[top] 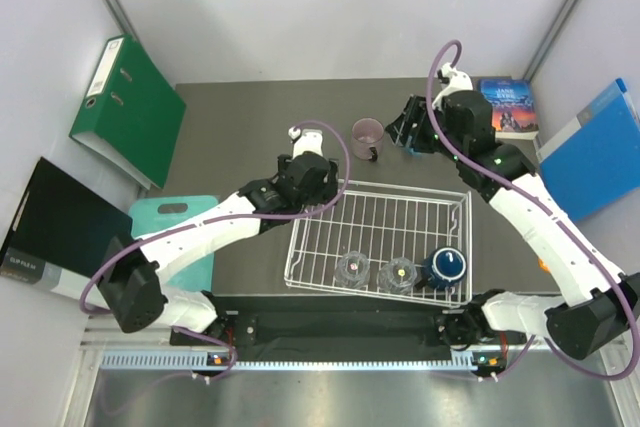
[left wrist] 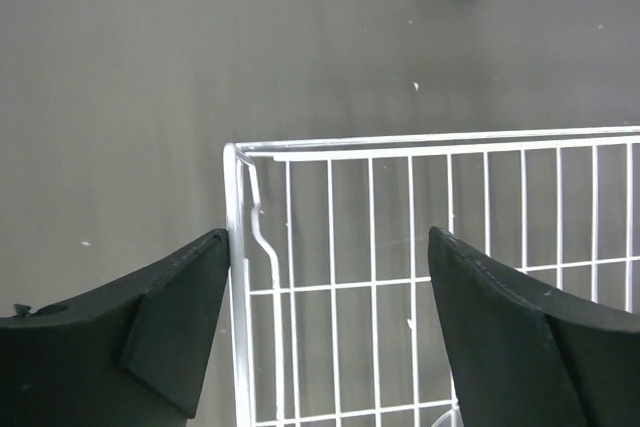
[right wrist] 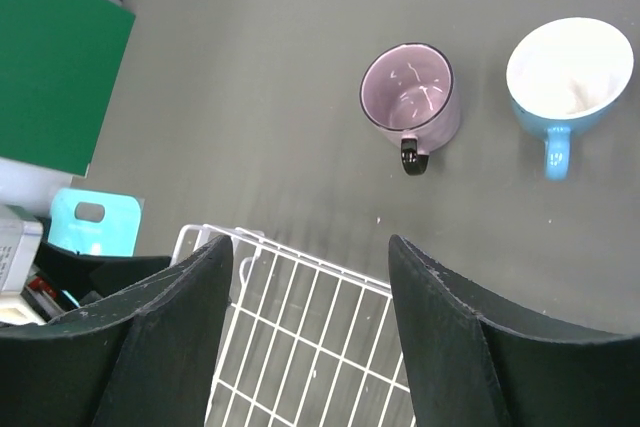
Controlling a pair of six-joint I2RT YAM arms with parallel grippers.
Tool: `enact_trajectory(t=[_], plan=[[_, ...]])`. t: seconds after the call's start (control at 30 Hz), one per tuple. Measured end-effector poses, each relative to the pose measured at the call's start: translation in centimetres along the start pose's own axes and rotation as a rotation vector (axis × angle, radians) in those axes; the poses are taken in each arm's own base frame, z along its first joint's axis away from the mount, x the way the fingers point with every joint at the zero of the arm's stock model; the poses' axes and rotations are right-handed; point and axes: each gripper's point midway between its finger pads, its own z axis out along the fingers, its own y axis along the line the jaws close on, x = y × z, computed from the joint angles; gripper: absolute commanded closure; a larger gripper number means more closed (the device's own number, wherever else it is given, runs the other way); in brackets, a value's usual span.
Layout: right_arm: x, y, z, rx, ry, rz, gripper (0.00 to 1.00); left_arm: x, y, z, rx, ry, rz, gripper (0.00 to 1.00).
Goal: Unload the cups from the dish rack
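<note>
The white wire dish rack (top: 392, 227) sits on the dark table (top: 250, 117), in front of the two arm bases. Along its near side stand two clear glass tumblers (top: 352, 267) (top: 398, 273) side by side. A dark navy mug (top: 446, 266) stands just to their right, in the rack's near right corner. The rest of the grid is bare.

The left gripper (left wrist: 330, 317) hangs over the rack's far left corner with its fingers spread wide and nothing between them. One finger (left wrist: 170, 332) lies just outside the rack's left wall and the other is over the grid. The tumblers and the navy mug lie well apart from it, at the opposite edge of the rack.

The right gripper (right wrist: 310, 332) is also spread apart and empty, above the table beyond the rack's far rim. Its wrist view looks down on a far corner of the rack. Past its fingertips two mugs stand upright on the table outside the rack. These are a mauve-pink mug (right wrist: 410, 90) with a dark handle and, near it, a light blue mug (right wrist: 570, 67) with a white inside. Neither touches the gripper.

Around the edges of the table lie a teal cutting board (top: 175, 217), a green binder (top: 125, 107), a black folder (top: 55, 227), a blue folder (top: 600, 157) and a book (top: 505, 107).
</note>
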Motion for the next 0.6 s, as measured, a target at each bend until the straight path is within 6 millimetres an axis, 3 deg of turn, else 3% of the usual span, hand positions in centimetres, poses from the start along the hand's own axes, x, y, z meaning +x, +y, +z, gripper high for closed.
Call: enact_trajectory(t=[0.37, 0.47, 0.5, 0.53, 0.57, 0.6], plan=[[0.4, 0.0, 1.2, 0.001, 0.014, 0.000, 0.37, 0.7, 2.2, 0.6, -0.051, 0.017, -0.106, 0.25], [0.5, 0.0, 1.3, 0.000, 0.017, -0.001, 0.37, 1.6, 2.6, 0.7, -0.065, 0.036, -0.115, 0.46], [0.5, 0.0, 1.4, 0.000, 0.018, -0.001, 0.37, 1.9, 2.7, 0.7, -0.068, 0.041, -0.117, 0.74], [0.5, -0.1, 1.5, 0.000, 0.019, -0.001, 0.37, 2.1, 2.8, 0.8, -0.071, 0.047, -0.119, 0.87], [0.5, -0.1, 1.5, 0.001, 0.019, -0.001, 0.37, 2.4, 2.8, 0.8, -0.074, 0.053, -0.123, 1.00], [0.5, -0.1, 1.5, 0.001, 0.019, -0.002, 0.37, 2.7, 3.5, 0.9, -0.099, 0.057, -0.106, 1.00]])
